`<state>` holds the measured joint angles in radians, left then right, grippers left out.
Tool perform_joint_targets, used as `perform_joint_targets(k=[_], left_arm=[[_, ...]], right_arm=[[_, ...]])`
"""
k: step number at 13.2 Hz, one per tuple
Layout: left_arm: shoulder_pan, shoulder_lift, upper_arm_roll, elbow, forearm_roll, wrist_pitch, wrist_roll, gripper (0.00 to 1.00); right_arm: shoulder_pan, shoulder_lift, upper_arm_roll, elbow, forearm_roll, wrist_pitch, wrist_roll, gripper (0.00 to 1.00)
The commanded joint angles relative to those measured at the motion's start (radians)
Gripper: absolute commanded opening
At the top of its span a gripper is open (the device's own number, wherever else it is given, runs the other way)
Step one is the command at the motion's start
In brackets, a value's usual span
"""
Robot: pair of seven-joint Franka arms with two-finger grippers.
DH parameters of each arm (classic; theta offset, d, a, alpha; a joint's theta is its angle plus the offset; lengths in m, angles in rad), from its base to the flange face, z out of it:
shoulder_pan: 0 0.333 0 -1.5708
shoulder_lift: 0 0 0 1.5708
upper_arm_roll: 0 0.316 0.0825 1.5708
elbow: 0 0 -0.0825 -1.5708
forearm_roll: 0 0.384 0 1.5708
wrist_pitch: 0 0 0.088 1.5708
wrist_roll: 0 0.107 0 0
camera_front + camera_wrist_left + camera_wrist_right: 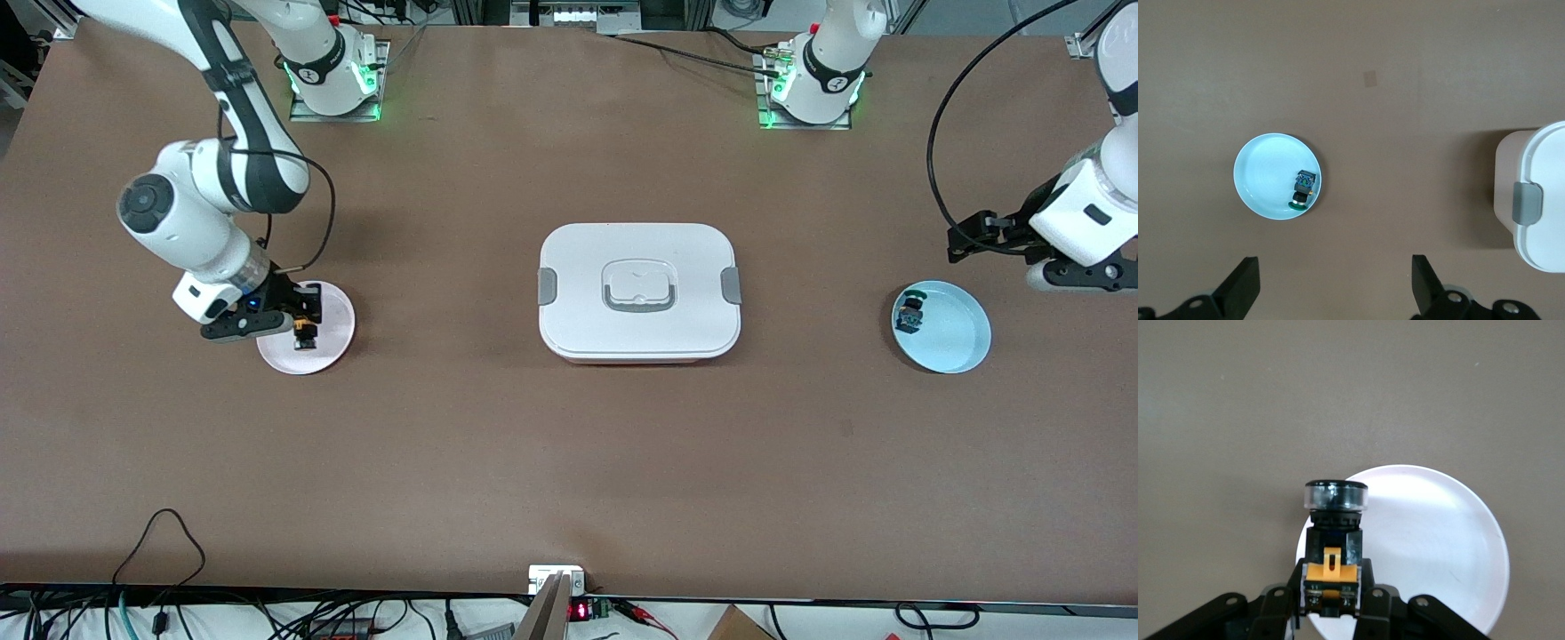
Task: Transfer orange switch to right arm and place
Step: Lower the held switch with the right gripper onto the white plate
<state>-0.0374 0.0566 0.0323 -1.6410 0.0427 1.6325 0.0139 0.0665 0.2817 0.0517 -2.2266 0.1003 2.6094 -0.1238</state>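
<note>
right gripper [1331,603] grips orange switch [1332,547] over pink plate [1438,540] — left gripper [1335,280] spread, idle

white lidded box [638,291] mid surface | pale blue plate [953,342] near left arm's edge, green-topped black part [910,311] in it | white plate [329,347] near right arm's edge

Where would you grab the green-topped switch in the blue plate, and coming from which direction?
Judging by its pose, grip the green-topped switch across its blocky black body, not the round green cap. It lies on its side near the rim of the blue plate, so a straight-down approach with the fingers either side of the body should clear the rim. The left gripper hangs open beside the plate; the right gripper holds the orange switch.
</note>
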Motion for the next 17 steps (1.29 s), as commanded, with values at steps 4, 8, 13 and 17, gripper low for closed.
perform_joint_targets(k=[4, 8, 13, 17], left_arm=[[-0.001, 0.0, -0.009, 0.038, -0.004, -0.058, -0.005, 1.0], [-0.002, 0.034, -0.006, 0.107, -0.004, -0.057, -0.006, 1.0], [-0.016, 0.04, -0.009, 0.11, 0.026, -0.052, -0.018, 1.0], [-0.009, 0.04, -0.008, 0.109, 0.025, -0.059, -0.018, 1.0]], right_arm=[[0.01, 0.068, -0.003, -0.034, -0.013, 0.123, -0.002, 0.0], [0.009, 0.079, -0.004, -0.045, -0.014, 0.126, -0.011, 0.0], [0.001, 0.092, -0.009, -0.071, -0.014, 0.172, -0.074, 0.0], [0.001, 0.099, -0.013, -0.07, -0.014, 0.175, -0.088, 0.03]])
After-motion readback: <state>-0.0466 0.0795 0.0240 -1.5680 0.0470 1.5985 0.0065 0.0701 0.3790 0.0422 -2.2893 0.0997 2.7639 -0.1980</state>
